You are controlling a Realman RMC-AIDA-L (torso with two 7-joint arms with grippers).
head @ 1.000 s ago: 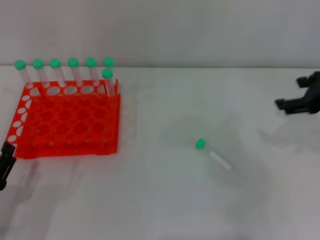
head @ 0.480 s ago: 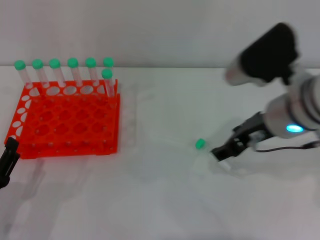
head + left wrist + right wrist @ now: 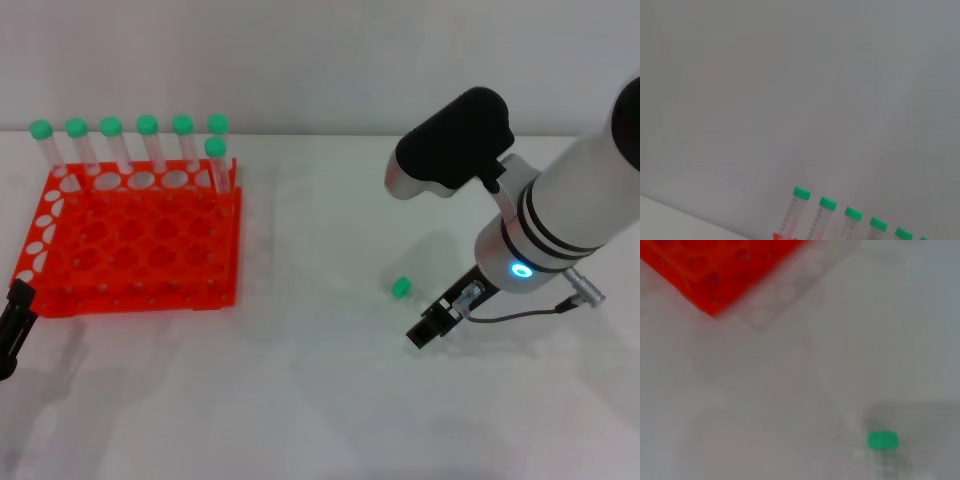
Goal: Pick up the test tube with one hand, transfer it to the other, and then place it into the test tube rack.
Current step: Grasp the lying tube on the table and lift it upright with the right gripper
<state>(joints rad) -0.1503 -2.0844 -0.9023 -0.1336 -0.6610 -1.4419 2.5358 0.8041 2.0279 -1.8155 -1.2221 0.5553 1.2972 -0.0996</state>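
Compared with half a second earlier, the right gripper (image 3: 428, 328) has been lowered closer to the test tube (image 3: 401, 288), which lies on the table (image 3: 300, 400), green cap showing, well right of the test tube rack (image 3: 130, 240). Whether this gripper is clenched cannot be told. Seven green-capped tubes (image 3: 146, 140) are held upright along the rack's far edge. The left gripper (image 3: 12, 325) is parked beside the rack's near corner; its state cannot be told.
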